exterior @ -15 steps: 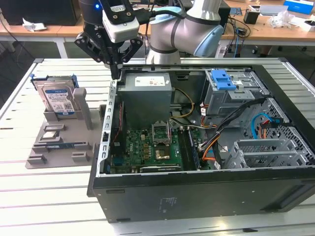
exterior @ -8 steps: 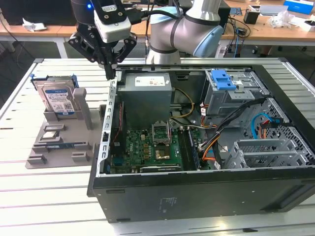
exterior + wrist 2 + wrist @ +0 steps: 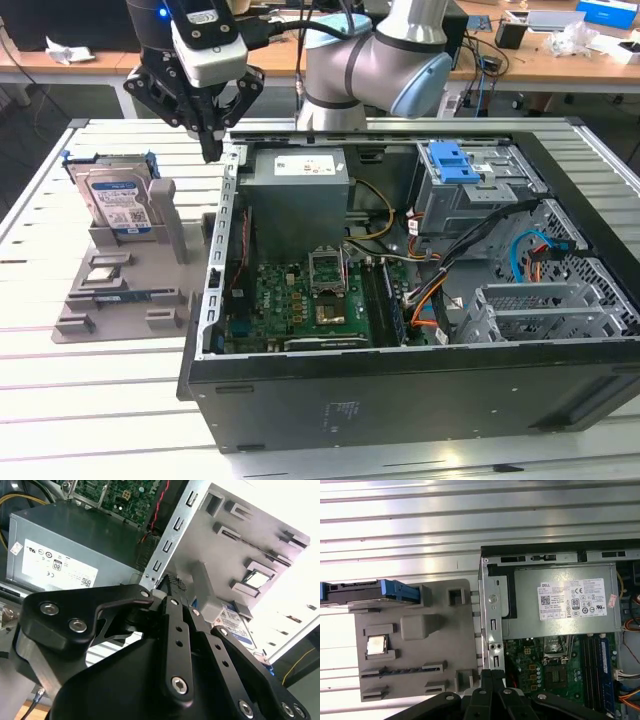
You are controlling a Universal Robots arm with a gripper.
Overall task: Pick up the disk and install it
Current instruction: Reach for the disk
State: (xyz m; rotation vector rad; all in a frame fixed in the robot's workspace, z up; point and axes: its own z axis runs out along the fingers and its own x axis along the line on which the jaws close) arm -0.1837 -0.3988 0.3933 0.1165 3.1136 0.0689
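The disk (image 3: pixel 118 200), a silver drive with a white-and-blue label in a blue bracket, stands upright in a slot at the far end of a grey holder (image 3: pixel 120 295) at the exterior view's left. In the first wrist view the disk (image 3: pixel 370 591) shows edge-on. My gripper (image 3: pixel 210 148) hangs above the gap between the holder and the open computer case (image 3: pixel 400 390), to the right of the disk and apart from it. Its fingers are shut with nothing between them, as the gripper (image 3: pixel 491 674) shows in the first wrist view. In the second wrist view the disk (image 3: pixel 239 625) lies beyond the fingertips.
Inside the case sit a grey power supply (image 3: pixel 295 195), a green motherboard (image 3: pixel 310 295) and a metal drive cage with a blue latch (image 3: pixel 455 160). The case's left wall (image 3: pixel 222 250) stands just below my gripper. The holder also carries a chip (image 3: pixel 375 645) and a memory stick (image 3: pixel 395 671).
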